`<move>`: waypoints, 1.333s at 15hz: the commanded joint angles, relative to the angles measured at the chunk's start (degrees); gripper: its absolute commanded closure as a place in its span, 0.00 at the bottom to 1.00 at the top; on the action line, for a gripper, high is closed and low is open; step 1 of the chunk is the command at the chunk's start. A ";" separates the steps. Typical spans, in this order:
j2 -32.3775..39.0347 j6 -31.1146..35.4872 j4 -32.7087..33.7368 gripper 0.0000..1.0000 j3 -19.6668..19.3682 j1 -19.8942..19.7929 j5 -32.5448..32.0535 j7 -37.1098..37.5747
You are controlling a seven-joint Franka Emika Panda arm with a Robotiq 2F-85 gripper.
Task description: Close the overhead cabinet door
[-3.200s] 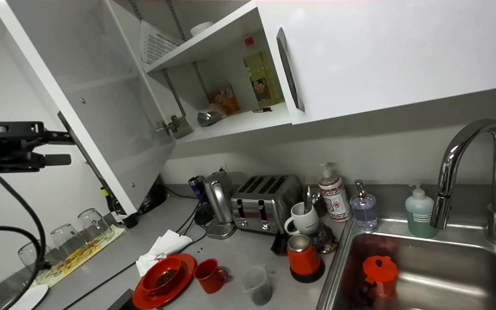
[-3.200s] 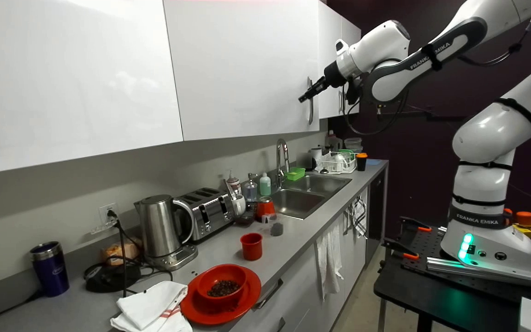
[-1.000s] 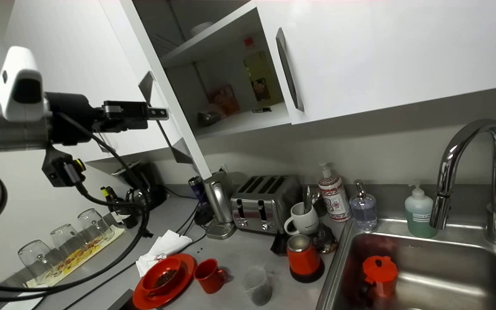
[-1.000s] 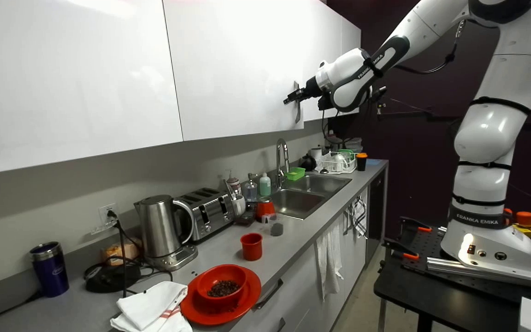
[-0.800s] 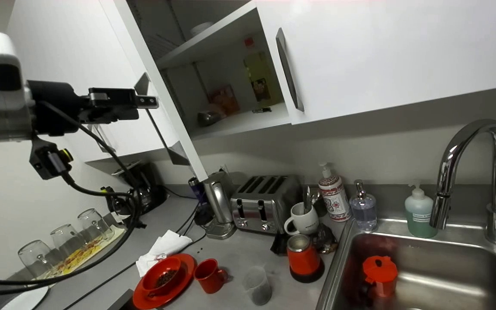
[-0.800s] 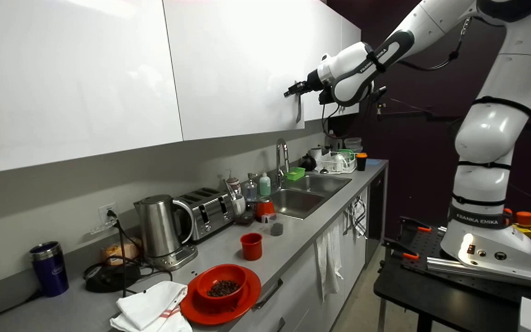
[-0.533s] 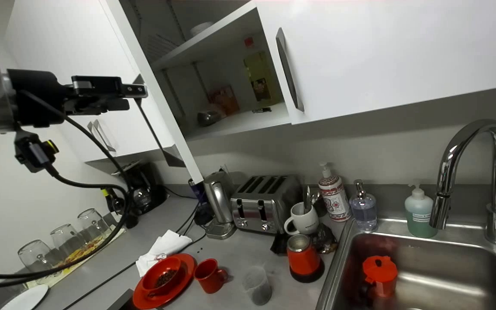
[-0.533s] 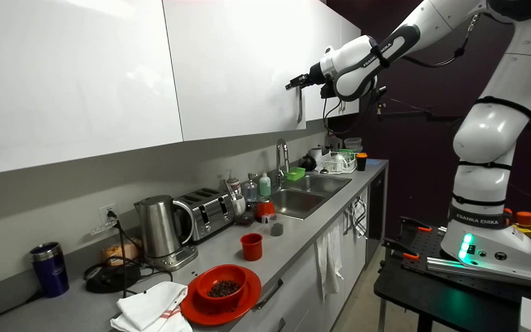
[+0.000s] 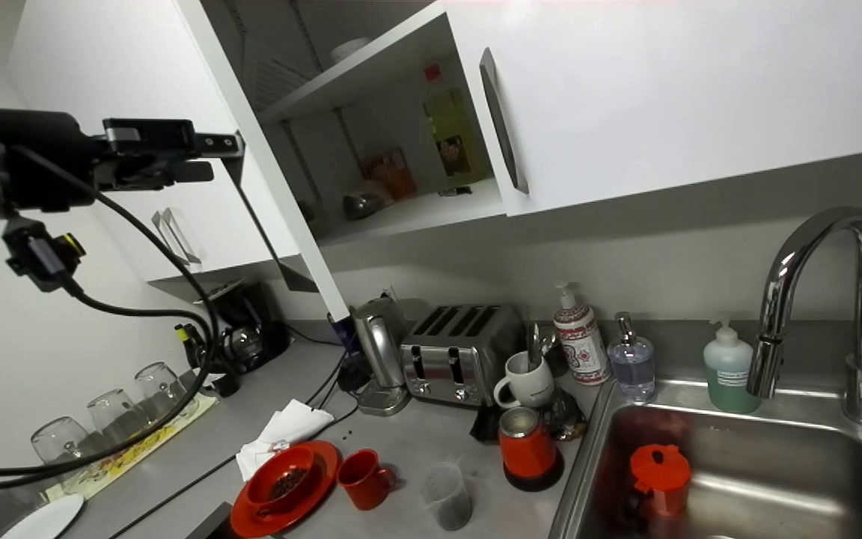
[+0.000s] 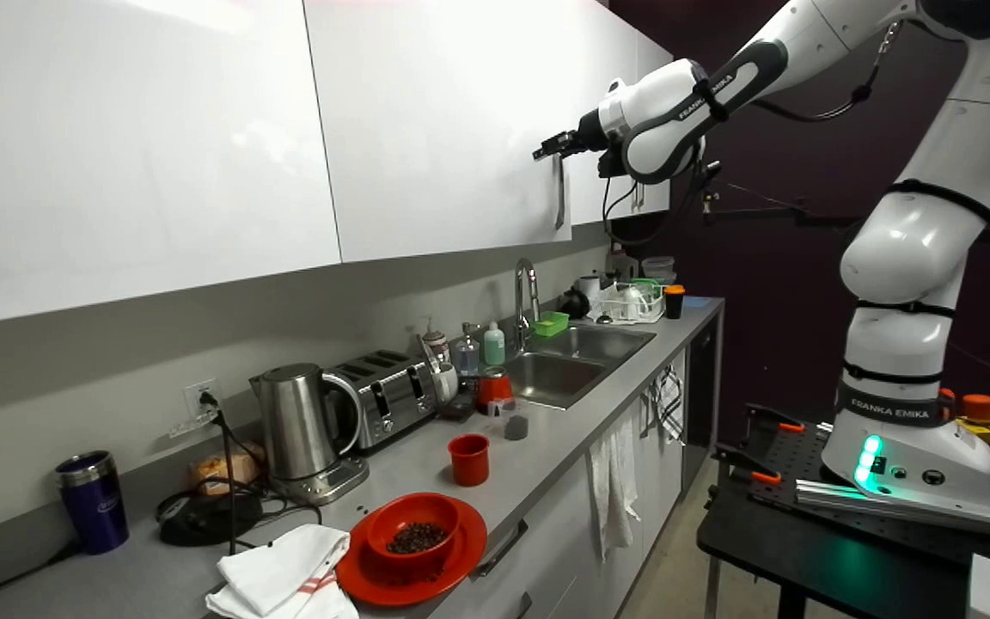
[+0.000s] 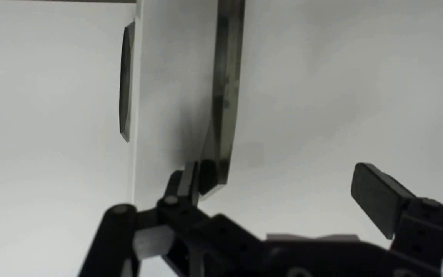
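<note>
The overhead cabinet door is a glossy white panel standing partly open. Its free edge (image 9: 277,196) faces the camera in an exterior view, and its outer face shows in an exterior view (image 10: 452,129) and in the wrist view (image 11: 321,96). Its slim metal handle (image 11: 227,88) also shows in both exterior views (image 9: 298,275) (image 10: 560,196). My gripper (image 11: 283,192) is open, fingers wide apart, at the handle's upper end; it shows in both exterior views (image 9: 214,156) (image 10: 545,151). One finger is close beside the handle end; I cannot tell if it touches. Nothing is held.
The matching white door (image 9: 685,82) beside the opening is flat shut. Inside the cabinet are a shelf (image 9: 356,67) and an oil bottle (image 9: 455,142). Below stand a kettle (image 10: 293,421), a toaster (image 9: 461,352) and the sink (image 9: 775,486). A cable (image 9: 199,299) hangs from the wrist.
Since 3.2 s ago the door has swung from wide open to partly open. Over the last second my gripper moved up and back along the handle, and the door drifted slightly more open.
</note>
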 commanded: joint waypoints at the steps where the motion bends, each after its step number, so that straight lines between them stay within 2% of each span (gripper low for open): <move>1: -0.01 0.00 0.00 0.00 0.01 -0.01 0.00 0.00; 4: -0.01 0.00 0.00 0.00 0.03 -0.02 0.00 0.00; 5: 1.53 -0.15 1.46 0.00 -1.39 1.13 -1.00 -0.15; 7: 4.63 -0.23 4.64 0.00 -1.75 0.70 -1.26 -0.48; 8: 6.61 -0.33 6.62 0.00 -3.97 3.94 0.92 -3.15; 11: 12.02 -0.12 12.87 0.00 -5.82 5.97 0.60 -4.11; 15: 19.50 -0.65 21.95 0.00 -7.24 6.65 0.51 -5.58; 16: 21.49 -0.87 24.53 0.00 -6.93 5.67 -1.83 -3.51; 20: 28.62 -3.58 33.93 0.00 -6.47 4.74 -2.36 -2.65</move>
